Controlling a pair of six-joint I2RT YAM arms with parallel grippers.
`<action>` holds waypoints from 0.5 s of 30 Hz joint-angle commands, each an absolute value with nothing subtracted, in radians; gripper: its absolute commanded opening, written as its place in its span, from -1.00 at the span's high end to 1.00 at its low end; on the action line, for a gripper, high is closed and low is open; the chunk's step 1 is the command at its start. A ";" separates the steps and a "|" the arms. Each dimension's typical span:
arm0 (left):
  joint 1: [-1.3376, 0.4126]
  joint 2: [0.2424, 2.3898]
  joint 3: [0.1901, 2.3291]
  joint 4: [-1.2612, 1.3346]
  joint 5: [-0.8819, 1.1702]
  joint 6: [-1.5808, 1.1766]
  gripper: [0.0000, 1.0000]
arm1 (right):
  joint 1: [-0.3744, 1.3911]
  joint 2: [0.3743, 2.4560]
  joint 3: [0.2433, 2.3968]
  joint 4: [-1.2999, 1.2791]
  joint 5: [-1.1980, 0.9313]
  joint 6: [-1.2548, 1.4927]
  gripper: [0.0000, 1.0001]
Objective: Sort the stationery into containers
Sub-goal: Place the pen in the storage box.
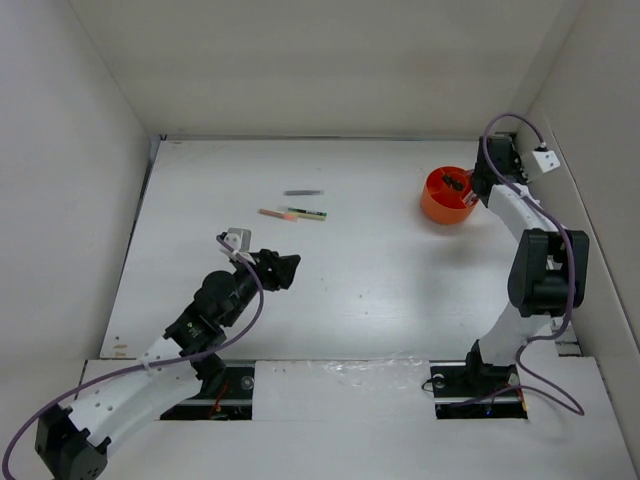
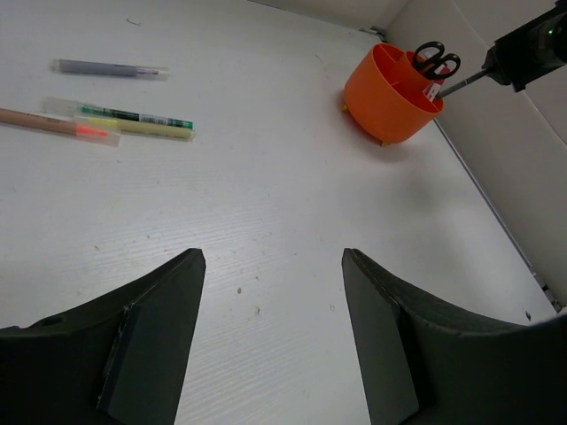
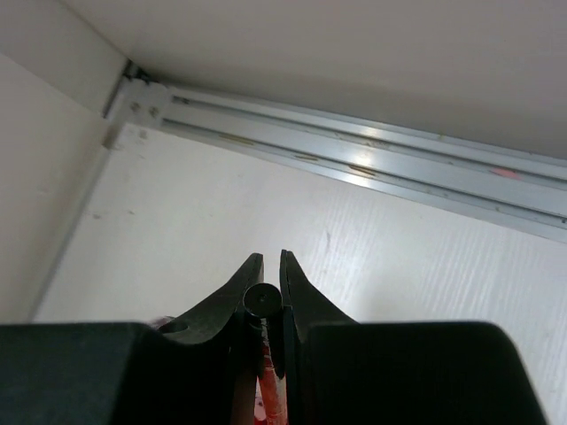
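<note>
Currently the left fingers (image 2: 159, 336) are spread wide with nothing between them, hovering above the desk (image 1: 380, 270) left of centre, somewhat nearer the near edge. Ahead of them, toward the far edge and left of the middle, four items lie loose on the desk. A dark grey stick (image 2: 111, 68) is farthest out. Nearer in, a green pen and a yellow pen lie side by side, with a pink pen's tip at their left ends, overlapping or touching; cannot tell which. The grey stick sits apart from those three.

The orange desk organiser (image 1: 435, 208) stands close to the right edge, toward the far right corner. Black-handled scissors (image 2: 436, 60) stand in it with the handles up, in a compartment on its right side.

The right fingers (image 3: 221, 305) are clenched on a red pen (image 3: 263, 299): the wrist view shows its dark round end pinched between the tips, with the red body running down below. From the left wrist view the right fingers are just beside the organiser's right rim, and the pen's lower end reaches the rim next to the scissors. Which compartment it points into is not clear. The right arm (image 1: 545, 265) stretches along the right edge.
</note>
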State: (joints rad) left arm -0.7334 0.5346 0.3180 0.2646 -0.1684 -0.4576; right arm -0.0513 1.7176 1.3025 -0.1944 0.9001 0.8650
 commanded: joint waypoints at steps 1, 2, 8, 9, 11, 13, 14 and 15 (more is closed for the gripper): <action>-0.733 0.543 0.307 0.281 -0.181 -0.472 -0.21 | -0.037 1.732 1.374 -0.238 0.945 0.874 1.00; -0.733 0.552 0.307 0.281 -0.181 -0.472 -0.21 | -0.037 1.744 1.374 -0.238 0.954 0.874 1.00; -0.733 0.572 0.316 0.281 -0.181 -0.472 -0.21 | -0.003 1.772 1.397 -0.261 0.991 0.874 0.76; -0.733 0.572 0.316 0.281 -0.193 -0.472 -0.21 | -0.003 1.772 1.397 -0.261 1.000 0.874 0.66; -0.733 0.583 0.316 0.281 -0.202 -0.472 -0.21 | 0.008 1.772 1.407 -0.261 1.000 0.874 0.31; -0.733 0.594 0.316 0.281 -0.202 -0.472 -0.21 | 0.017 1.772 1.407 -0.261 1.000 0.874 0.12; -0.733 0.604 0.316 0.281 -0.215 -0.472 -0.21 | 0.017 1.772 1.407 -0.261 1.000 0.874 0.05; -0.733 0.613 0.325 0.281 -0.224 -0.472 -0.21 | 0.017 1.772 1.419 -0.261 0.991 0.874 -0.02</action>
